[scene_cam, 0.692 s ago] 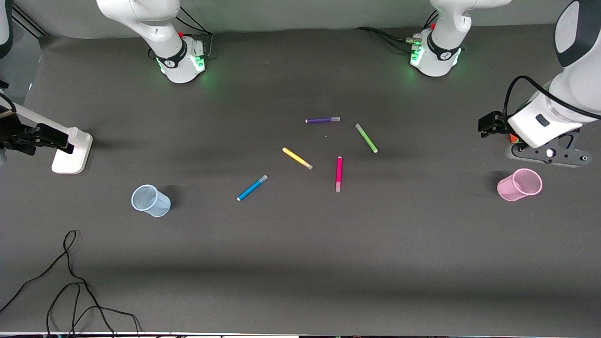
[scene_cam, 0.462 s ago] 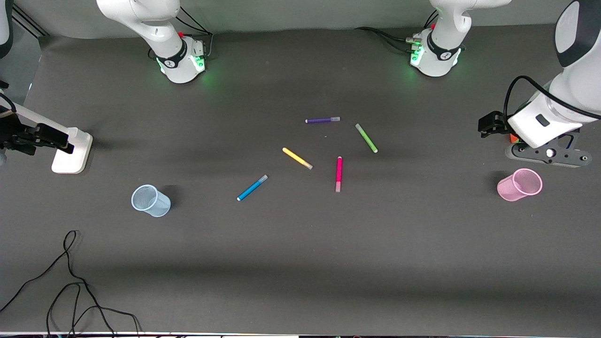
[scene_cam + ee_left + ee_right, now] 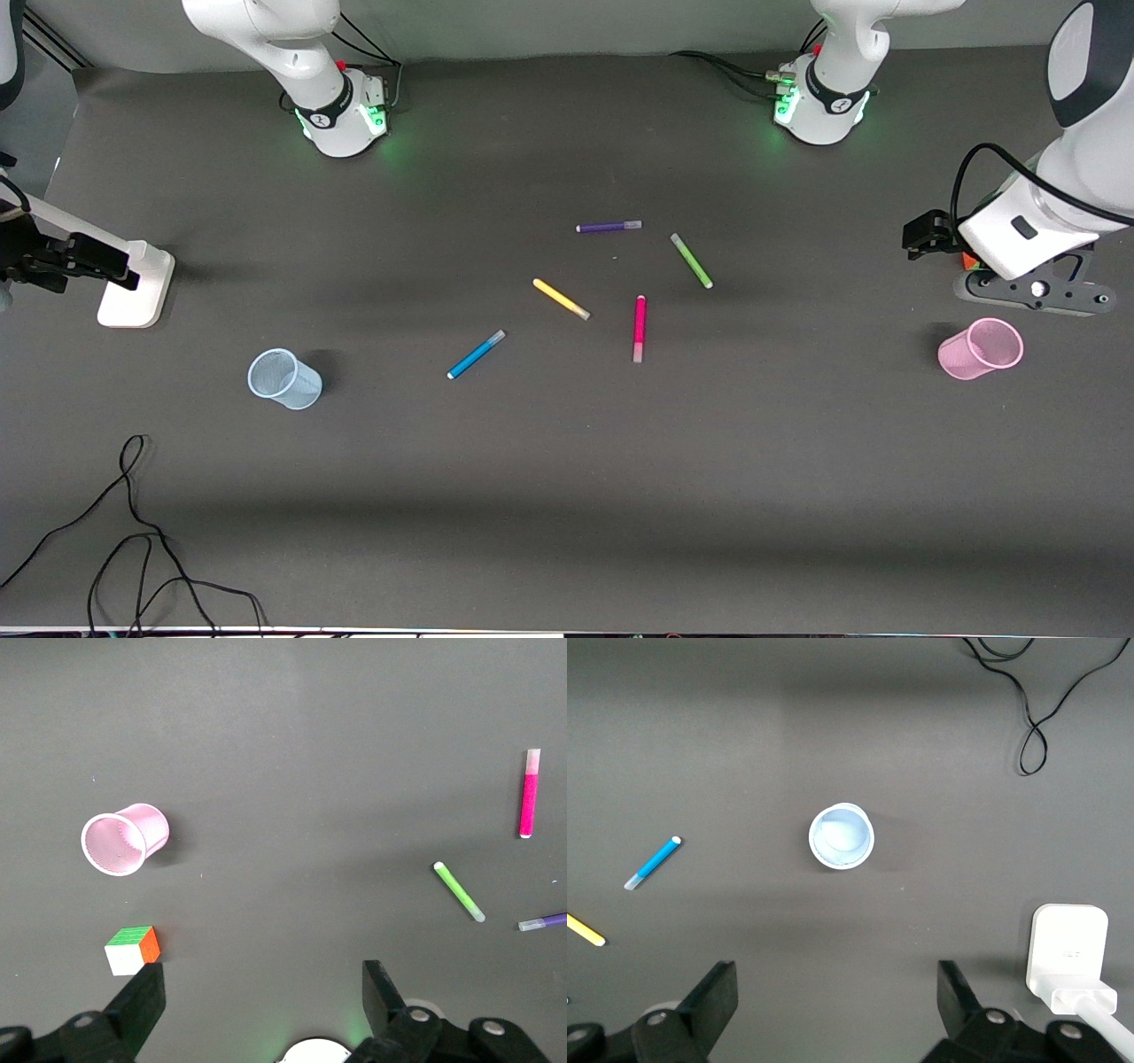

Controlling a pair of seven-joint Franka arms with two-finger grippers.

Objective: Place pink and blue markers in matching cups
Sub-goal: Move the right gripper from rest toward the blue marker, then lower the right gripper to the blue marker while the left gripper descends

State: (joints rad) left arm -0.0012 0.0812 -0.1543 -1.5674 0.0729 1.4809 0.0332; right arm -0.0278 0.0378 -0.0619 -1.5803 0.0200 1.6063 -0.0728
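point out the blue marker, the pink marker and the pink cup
blue marker (image 3: 476, 354), front view, middle of its blue barrel
pink marker (image 3: 639, 326), front view, middle of its magenta barrel
pink cup (image 3: 960, 361), front view, its outer side wall

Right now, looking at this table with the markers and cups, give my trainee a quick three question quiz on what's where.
1. True or false: the pink marker already stands inside the pink cup.
2. Which marker lies nearest the blue cup? A) purple marker B) blue marker C) green marker
3. Fill in: both the left gripper and the right gripper are ____ and hold nothing.

Key: 1 false, it lies flat on the table beside the yellow marker. 2 B. 3 open.
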